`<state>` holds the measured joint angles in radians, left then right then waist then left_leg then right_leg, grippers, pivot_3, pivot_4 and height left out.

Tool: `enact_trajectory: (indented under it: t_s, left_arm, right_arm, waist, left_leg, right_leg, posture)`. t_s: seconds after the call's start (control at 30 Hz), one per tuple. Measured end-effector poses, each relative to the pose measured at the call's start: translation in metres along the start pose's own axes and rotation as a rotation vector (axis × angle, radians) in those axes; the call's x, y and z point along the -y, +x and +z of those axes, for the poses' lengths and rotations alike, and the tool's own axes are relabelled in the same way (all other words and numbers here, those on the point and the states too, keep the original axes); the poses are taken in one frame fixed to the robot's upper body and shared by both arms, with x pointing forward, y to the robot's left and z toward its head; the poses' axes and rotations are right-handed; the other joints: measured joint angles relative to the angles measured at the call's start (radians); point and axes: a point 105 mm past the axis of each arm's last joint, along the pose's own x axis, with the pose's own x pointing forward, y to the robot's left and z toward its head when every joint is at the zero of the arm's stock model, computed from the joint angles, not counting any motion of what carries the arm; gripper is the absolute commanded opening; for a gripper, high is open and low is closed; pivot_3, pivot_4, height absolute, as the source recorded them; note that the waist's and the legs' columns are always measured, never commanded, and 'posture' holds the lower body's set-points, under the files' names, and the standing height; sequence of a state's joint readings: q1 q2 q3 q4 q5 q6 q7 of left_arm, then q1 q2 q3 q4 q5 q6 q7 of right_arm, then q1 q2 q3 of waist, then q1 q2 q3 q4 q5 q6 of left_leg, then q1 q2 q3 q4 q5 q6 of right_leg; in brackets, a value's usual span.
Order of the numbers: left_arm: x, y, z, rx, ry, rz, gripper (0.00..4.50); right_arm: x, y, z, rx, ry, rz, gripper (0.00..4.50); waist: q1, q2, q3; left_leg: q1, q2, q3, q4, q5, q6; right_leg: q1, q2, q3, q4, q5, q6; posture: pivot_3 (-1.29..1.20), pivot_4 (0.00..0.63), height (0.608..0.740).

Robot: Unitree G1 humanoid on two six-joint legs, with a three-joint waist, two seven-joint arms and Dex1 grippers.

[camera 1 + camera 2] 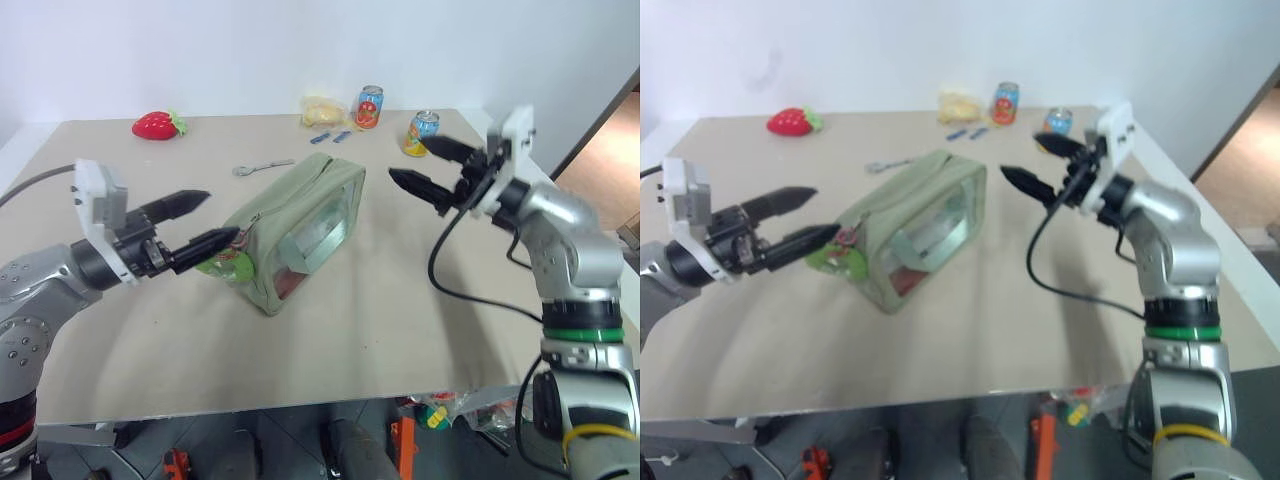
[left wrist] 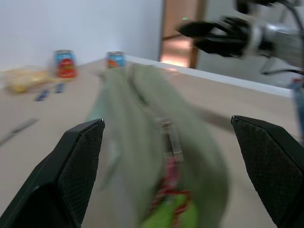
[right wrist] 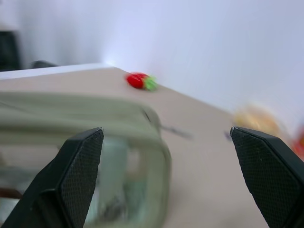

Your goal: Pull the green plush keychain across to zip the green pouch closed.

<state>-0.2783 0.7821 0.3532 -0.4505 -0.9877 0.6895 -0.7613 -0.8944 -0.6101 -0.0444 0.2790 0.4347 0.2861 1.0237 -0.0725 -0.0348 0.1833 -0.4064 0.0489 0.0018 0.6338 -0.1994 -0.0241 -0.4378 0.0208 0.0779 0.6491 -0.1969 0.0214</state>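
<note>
one green pouch (image 1: pixel 300 230), one green plush keychain (image 1: pixel 222 263), two cans (image 1: pixel 370 107)

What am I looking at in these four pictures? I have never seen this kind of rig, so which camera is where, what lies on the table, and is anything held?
This is a humanoid robot with two arms, each ending in a two-fingered black claw. The two wide pictures come from a stereo camera on its head, looking down over the arms. The other two come from cameras on the wrists, looking out between each claw's own fingers.

On the table lies a green pouch with a clear side panel. At its near end hangs a keychain of lime-green plush. Farther back are a strawberry toy, a small metal tool, a yellow packet and two cans.

The left claw hovers open at the keychain end; the right claw is open above the table beside the pouch. Neither holds anything.
</note>
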Motion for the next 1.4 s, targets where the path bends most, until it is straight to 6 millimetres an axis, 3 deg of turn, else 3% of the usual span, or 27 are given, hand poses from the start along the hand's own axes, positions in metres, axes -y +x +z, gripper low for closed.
enact_trajectory:
  t_s: [0.07,0.17,0.23,0.53,0.57,0.63,0.67,0.97,1.4]
  left_arm:
    - [0.003,0.003,-0.001,-0.029,-0.004,-0.032,4.43]
    - [0.006,0.007,-0.001,-0.034,-0.010,-0.053,4.43]
    - [0.007,0.008,0.000,-0.032,-0.012,-0.060,4.43]
    - [0.018,0.013,0.003,-0.036,0.005,-0.065,4.43]
    - [0.018,0.013,0.001,-0.037,-0.001,-0.057,4.50]
    - [0.017,0.012,-0.001,-0.038,-0.010,-0.046,4.50]
    - [0.017,0.012,-0.001,-0.038,-0.011,-0.045,4.50]
    - [0.012,0.013,0.003,-0.028,0.032,-0.010,4.50]
    - [0.011,0.014,0.002,-0.012,0.029,-0.002,4.50]
  right_arm:
    - [-0.010,0.032,-0.007,-0.034,-0.054,0.159,4.43]
    - [-0.013,0.047,-0.023,-0.090,-0.102,0.245,4.43]
    - [-0.009,0.048,-0.034,-0.131,-0.115,0.264,4.43]
    - [0.010,0.043,-0.042,-0.213,-0.161,0.243,4.43]
    - [0.009,0.040,-0.045,-0.217,-0.144,0.251,3.90]
    - [0.007,0.039,-0.047,-0.219,-0.135,0.263,3.48]
    - [0.007,0.039,-0.047,-0.218,-0.134,0.263,2.95]
    - [0.007,0.043,-0.045,-0.181,-0.127,0.249,0.02]
    - [-0.002,0.038,-0.040,-0.192,-0.065,0.350,0.02]
  waist:
    - [-0.006,0.000,0.000]
    - [-0.007,0.000,0.000]
    - [-0.002,0.000,0.001]
    - [-0.003,0.000,0.001]
    - [-0.003,0.000,0.001]
    - [-0.003,0.000,0.001]
    - [-0.003,0.000,0.001]
    - [-0.009,0.000,0.001]
    - [-0.008,0.000,0.001]
  left_leg:
    - [0.000,0.001,0.000,-0.001,0.000,0.000]
    - [-0.001,0.001,-0.001,-0.001,0.000,0.000]
    - [-0.003,0.000,-0.001,-0.001,0.000,0.000]
    - [-0.005,-0.001,-0.001,-0.001,-0.002,-0.001]
    - [-0.004,-0.001,-0.001,-0.001,-0.002,-0.001]
    - [-0.003,-0.001,-0.001,-0.001,-0.001,-0.001]
    - [-0.003,-0.001,-0.001,-0.001,-0.001,-0.001]
    - [-0.001,0.000,-0.001,-0.001,-0.001,-0.002]
    - [-0.001,-0.001,-0.002,0.000,-0.001,-0.002]
  right_leg:
    - [-0.001,0.001,0.000,0.000,0.001,-0.001]
    - [-0.002,0.002,0.000,0.001,0.002,0.000]
    - [-0.002,0.001,-0.001,0.000,0.002,0.001]
    - [-0.003,-0.002,-0.001,0.000,0.000,0.002]
    - [-0.002,-0.002,0.000,0.000,0.000,0.002]
    - [-0.002,-0.002,0.000,0.001,0.001,0.002]
    - [-0.002,-0.002,0.000,0.001,0.001,0.002]
    - [-0.002,0.000,0.000,0.003,0.001,0.001]
    - [-0.002,0.000,0.000,0.006,0.001,0.000]
  posture:
    - [0.00,0.150,0.740]
    - [0.00,0.150,0.740]
    - [0.00,0.150,0.740]
    - [0.00,0.150,0.740]
    - [0.00,0.150,0.740]
    - [0.00,0.150,0.740]
    - [0.00,0.150,0.740]
    - [0.00,0.150,0.740]
    - [0.00,0.150,0.740]
